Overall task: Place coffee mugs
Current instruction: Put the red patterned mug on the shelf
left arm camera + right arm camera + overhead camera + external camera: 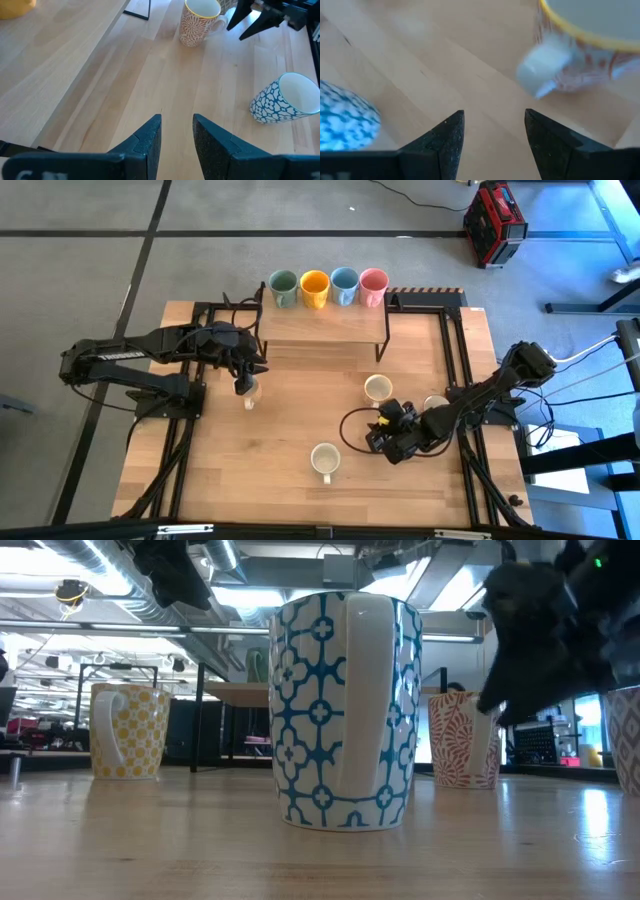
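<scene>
Four plain mugs stand in a row on the raised wooden shelf (322,328) at the table's far edge: a green mug (283,287), an orange mug (314,287), a blue mug (345,285) and a pink mug (373,285), each just beside the next. On the table (290,430) itself, a blue-patterned mug (325,461) stands upright near the middle of the near edge, and a red-patterned mug with a yellow rim (378,388) stands upright toward the right, below the shelf. A yellow-patterned mug (128,729) shows in the low view, and it seems to sit on the table's left half under the left arm, though the high view hides most of it. The left gripper (246,385) hangs over that spot, its fingers (147,137) apart with only bare wood showing between them. The right gripper (385,420) hovers just beside the red-patterned mug, toward the near edge, fingers (451,135) spread and holding nothing.
</scene>
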`<act>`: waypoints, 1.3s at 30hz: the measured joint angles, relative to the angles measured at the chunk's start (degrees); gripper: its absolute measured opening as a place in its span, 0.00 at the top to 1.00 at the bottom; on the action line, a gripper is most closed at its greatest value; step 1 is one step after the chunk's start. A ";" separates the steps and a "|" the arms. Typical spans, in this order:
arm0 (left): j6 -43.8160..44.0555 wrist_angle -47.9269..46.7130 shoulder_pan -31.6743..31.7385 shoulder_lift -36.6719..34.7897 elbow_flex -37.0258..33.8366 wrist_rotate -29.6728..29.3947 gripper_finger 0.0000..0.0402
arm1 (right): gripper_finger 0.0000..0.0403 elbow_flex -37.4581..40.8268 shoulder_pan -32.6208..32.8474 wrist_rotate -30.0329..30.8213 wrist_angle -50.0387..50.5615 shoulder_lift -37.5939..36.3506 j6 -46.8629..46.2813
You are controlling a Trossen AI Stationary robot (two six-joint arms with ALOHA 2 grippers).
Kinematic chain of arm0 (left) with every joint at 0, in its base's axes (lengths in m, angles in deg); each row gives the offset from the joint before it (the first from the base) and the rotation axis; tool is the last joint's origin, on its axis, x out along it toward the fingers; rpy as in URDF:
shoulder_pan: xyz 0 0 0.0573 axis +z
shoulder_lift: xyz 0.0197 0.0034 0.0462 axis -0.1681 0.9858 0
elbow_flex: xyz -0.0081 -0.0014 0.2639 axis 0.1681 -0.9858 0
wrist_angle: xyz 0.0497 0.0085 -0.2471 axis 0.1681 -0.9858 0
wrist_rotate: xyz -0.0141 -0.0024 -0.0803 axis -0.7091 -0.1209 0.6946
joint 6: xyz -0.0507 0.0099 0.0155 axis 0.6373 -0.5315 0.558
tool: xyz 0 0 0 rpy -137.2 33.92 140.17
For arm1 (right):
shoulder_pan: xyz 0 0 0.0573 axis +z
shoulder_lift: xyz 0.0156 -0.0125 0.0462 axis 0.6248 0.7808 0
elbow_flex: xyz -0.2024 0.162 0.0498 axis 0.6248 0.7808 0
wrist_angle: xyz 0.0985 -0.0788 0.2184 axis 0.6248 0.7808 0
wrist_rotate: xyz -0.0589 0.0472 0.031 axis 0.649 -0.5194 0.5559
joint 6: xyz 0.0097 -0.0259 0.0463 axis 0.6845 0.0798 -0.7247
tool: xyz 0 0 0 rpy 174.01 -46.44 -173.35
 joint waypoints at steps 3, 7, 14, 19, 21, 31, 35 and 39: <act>0.00 0.00 -0.01 0.00 0.00 0.00 0.74 | 0.50 -3.37 0.00 0.03 5.27 0.00 0.42; -0.02 0.00 0.00 0.00 0.00 -0.02 0.74 | 0.44 -4.38 -0.40 -1.47 6.63 -0.02 -0.59; -0.02 0.00 0.00 0.00 0.00 -0.17 0.74 | 0.28 -4.46 -0.74 -0.14 5.80 -0.02 -3.10; -0.02 0.00 0.00 0.00 0.00 -0.20 0.74 | 0.29 -4.47 -0.79 -0.14 6.49 0.53 -3.14; -0.02 0.00 -0.01 0.00 0.00 -0.20 0.74 | 0.31 -4.54 -0.79 0.01 6.13 0.94 -3.05; -0.02 0.00 -0.01 -0.02 0.00 -0.22 0.74 | 0.42 -4.47 -0.76 1.02 6.52 2.43 -2.97; 0.00 -0.01 0.01 -0.02 0.00 -0.24 0.74 | 0.44 -4.47 -0.76 1.84 7.81 2.13 -2.95; -0.02 -0.02 -0.01 -0.02 0.00 -0.22 0.74 | 0.42 -4.47 -0.74 1.72 7.77 2.03 -2.95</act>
